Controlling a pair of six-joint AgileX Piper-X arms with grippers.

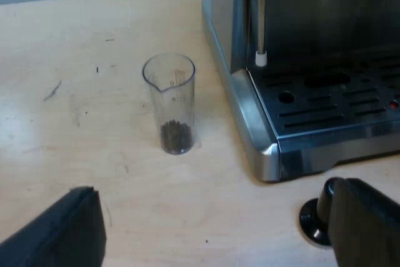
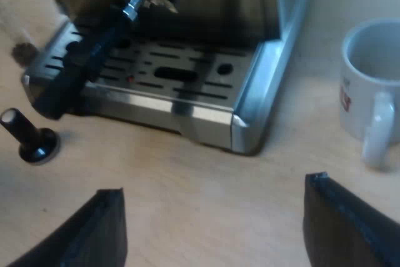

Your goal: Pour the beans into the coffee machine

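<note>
A clear, tall measuring glass point(image 1: 169, 92) stands upright on the pale table point(image 1: 81, 129), near a corner of the steel espresso machine point(image 1: 240, 98), with dark beans point(image 1: 175, 136) at its bottom. You should expect it to be light, slick and easily tipped, so grip it mid-wall. Your left gripper point(image 1: 212, 242) and right gripper point(image 2: 215, 232) gape wide, empty.

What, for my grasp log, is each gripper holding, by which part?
Nothing. The left gripper has open jaws short of the clear measuring glass of beans; the right gripper has open jaws before the steel espresso machine.
</note>
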